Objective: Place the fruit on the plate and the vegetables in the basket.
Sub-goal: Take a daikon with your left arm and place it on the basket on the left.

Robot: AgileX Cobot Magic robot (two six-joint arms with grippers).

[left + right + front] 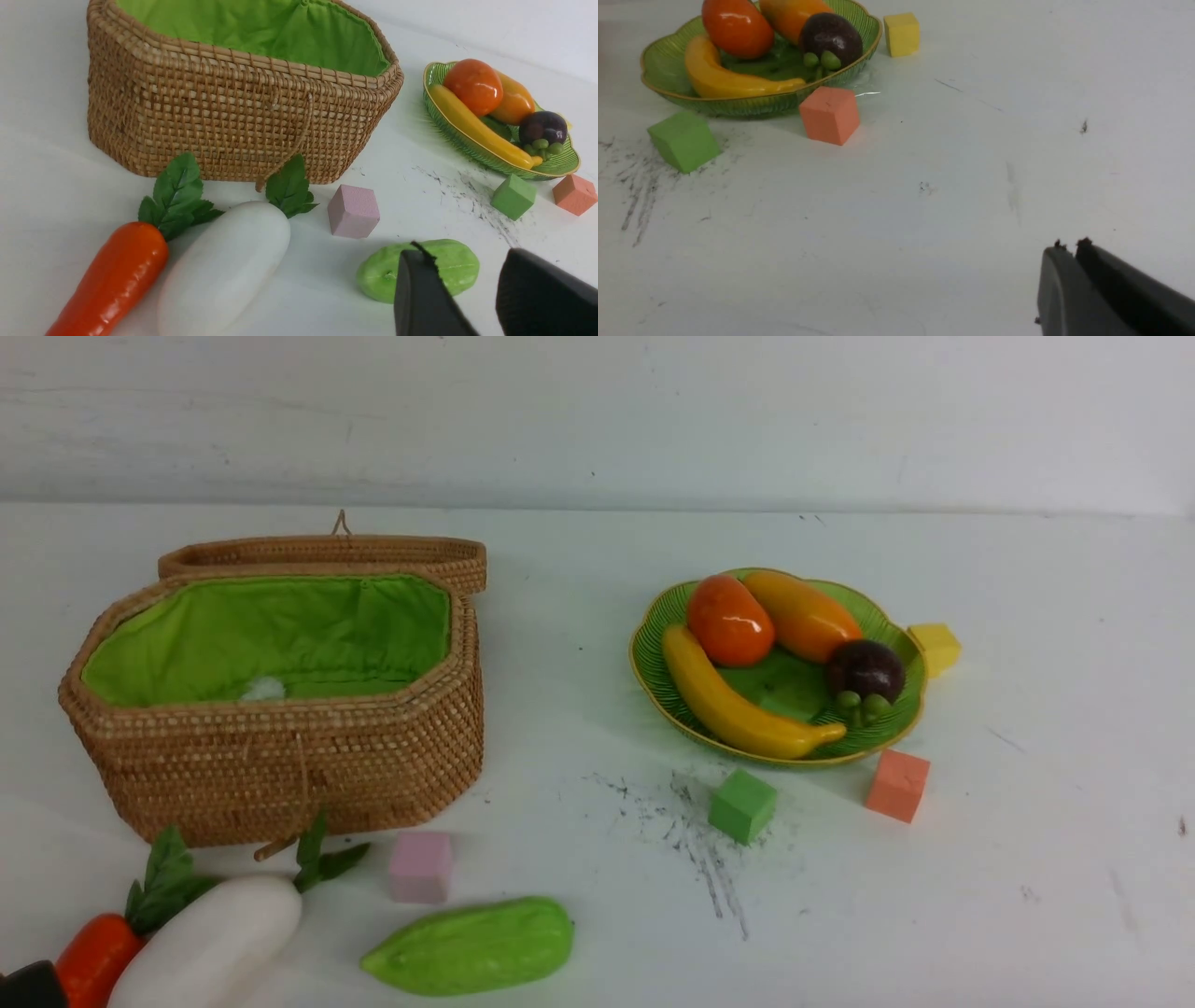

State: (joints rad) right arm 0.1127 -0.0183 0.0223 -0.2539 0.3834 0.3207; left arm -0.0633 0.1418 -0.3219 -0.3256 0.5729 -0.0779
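The banana [738,705], persimmon [728,621], mango [803,614] and mangosteen [866,670] lie on the green plate [647,663]. In front of the open basket [280,765], the white radish [210,943], carrot [93,957] and green gourd [471,945] lie on the table. My left gripper [465,254] hovers part open, high up and well back from the gourd [378,275], with nothing between its fingers. My right gripper [1071,245] is shut and empty over bare table, well away from the plate [663,70].
The basket's lid [327,553] lies folded back behind it. Foam cubes sit around: pink [420,866] near the gourd, green [742,805] and salmon [897,785] in front of the plate, yellow [935,646] at its right edge. Dark scuff marks [691,840] streak the table.
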